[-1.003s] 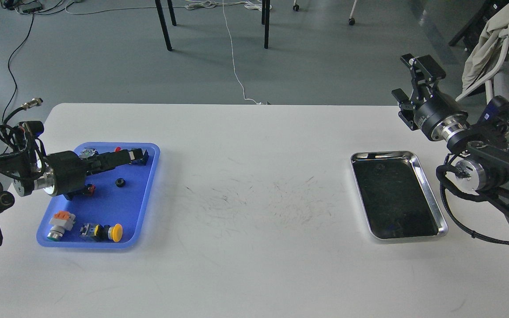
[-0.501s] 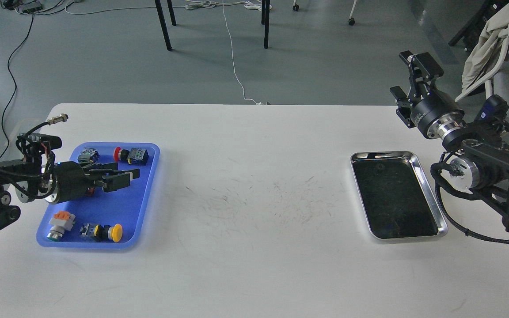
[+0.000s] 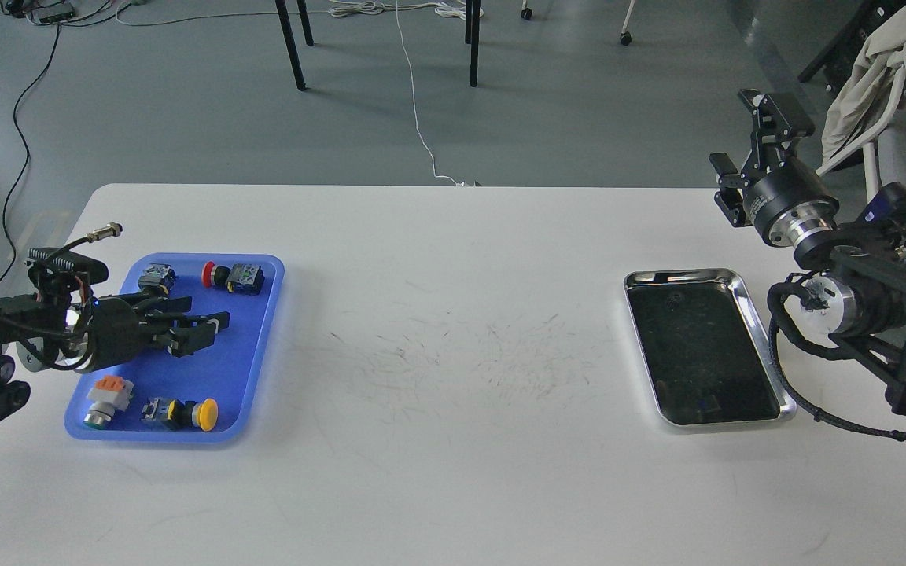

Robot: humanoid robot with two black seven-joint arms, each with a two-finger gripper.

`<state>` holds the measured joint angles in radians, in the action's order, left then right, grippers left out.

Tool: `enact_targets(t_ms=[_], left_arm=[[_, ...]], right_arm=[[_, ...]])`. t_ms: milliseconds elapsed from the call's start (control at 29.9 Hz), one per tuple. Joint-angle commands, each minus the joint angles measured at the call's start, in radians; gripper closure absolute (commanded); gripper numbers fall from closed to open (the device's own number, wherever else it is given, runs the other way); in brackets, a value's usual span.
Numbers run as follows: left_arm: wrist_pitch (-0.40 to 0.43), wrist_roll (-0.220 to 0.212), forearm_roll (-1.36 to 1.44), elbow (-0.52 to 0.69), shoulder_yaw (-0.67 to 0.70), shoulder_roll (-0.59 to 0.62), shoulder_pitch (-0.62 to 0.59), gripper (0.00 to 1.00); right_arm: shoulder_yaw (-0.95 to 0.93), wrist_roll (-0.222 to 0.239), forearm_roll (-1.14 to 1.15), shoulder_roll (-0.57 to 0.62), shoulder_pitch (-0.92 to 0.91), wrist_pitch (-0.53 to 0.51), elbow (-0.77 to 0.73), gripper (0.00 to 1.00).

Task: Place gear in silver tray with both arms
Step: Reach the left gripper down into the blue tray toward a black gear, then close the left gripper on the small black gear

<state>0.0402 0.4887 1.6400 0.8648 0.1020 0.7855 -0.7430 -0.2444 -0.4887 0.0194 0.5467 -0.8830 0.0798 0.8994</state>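
The silver tray (image 3: 767, 358) lies empty at the table's right side, its dark bottom bare. My left gripper (image 3: 208, 312) reaches in low over the blue tray (image 3: 252, 369) at the left. Its two fingers (image 3: 203, 328) stand a little apart, over the spot where the small black gear lay. The gear itself is hidden under them. My right gripper (image 3: 750, 140) is open and empty. It is raised above the table's far right edge, behind and to the right of the silver tray.
The blue tray also holds a red push button (image 3: 210, 274), a yellow one (image 3: 204, 414), an orange-topped switch (image 3: 107, 393) and a grey part (image 3: 157, 276). Cables hang from both arms. Chair legs and a cloth-draped chair stand beyond the table.
My left gripper has swung from the blue tray's far edge down and back to the gear's spot, covering the gear. My right gripper has risen and shifted to the right.
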Motion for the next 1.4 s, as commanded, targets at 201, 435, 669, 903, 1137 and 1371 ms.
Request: enact_targets(t_ms=[201,435,669,903,1137,1371], left_arm=[[-0.017,0.000,0.008,-0.055,-0.001,-0.045,0.011,0.30],[-0.060,0.000,0.093,-0.076,-0.007,-0.074,0.022,0.34],[-0.068,0.000,0.093,-0.128,-0.005,-0.094,0.022,0.39],[-0.075,0.000,0.095,-0.154,-0.007,-0.112,0.024,0.43],[-0.075,0.000,0.100,-0.156,-0.007,-0.121,0.024,0.54],[-0.075,0.000,0.101,-0.155,-0.012,-0.123,0.025,0.65]], right_arm=[[-0.027,0.000,-0.085,-0.004,0.006,0.000,-0.001,0.04],[-0.036,0.000,-0.087,-0.004,0.010,0.001,-0.001,0.04],[-0.036,0.000,-0.087,-0.005,0.012,0.001,-0.001,0.04],[-0.042,0.000,-0.087,-0.013,0.012,0.001,-0.005,0.04],[-0.041,0.000,-0.085,-0.014,0.016,0.014,-0.008,0.04],[-0.041,0.000,-0.085,-0.014,0.025,0.017,-0.008,0.04]])
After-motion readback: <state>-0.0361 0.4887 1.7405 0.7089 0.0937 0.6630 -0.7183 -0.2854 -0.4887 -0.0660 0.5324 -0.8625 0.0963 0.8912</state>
